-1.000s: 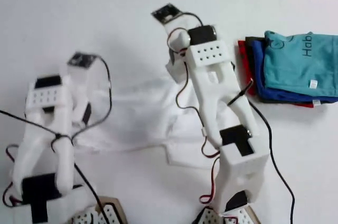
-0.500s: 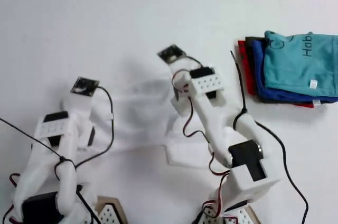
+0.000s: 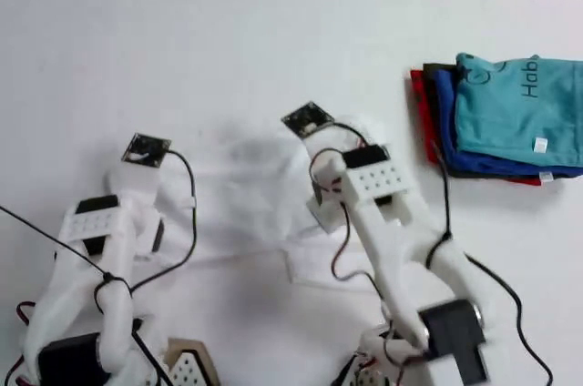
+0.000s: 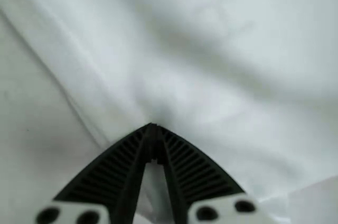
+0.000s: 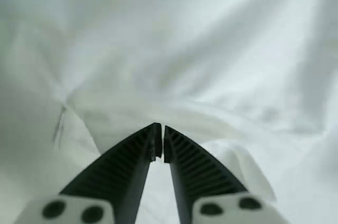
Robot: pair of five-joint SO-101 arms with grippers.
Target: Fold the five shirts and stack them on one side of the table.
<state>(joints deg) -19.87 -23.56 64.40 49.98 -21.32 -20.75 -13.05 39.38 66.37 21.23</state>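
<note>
A white shirt (image 3: 241,190) lies crumpled on the white table (image 3: 273,31) between my two arms. My left gripper (image 3: 151,233) is at the shirt's left edge, and in the left wrist view it (image 4: 153,129) is shut on a fold of the white fabric (image 4: 211,76). At the shirt's right side, my right gripper (image 3: 319,202) points down. In the right wrist view its (image 5: 159,129) black fingers (image 5: 132,166) are closed on a ridge of the cloth (image 5: 174,60). A stack of folded shirts (image 3: 510,117), teal on top of blue, black and red, sits at the right edge.
The far half of the table lies open behind the shirt. Black and red cables (image 3: 187,222) hang from both arms over the cloth. The arm bases (image 3: 182,368) stand at the near edge.
Both arms have drawn back toward the near edge, the right one farther. The white shirt's far edge and near flap stayed roughly where they were.
</note>
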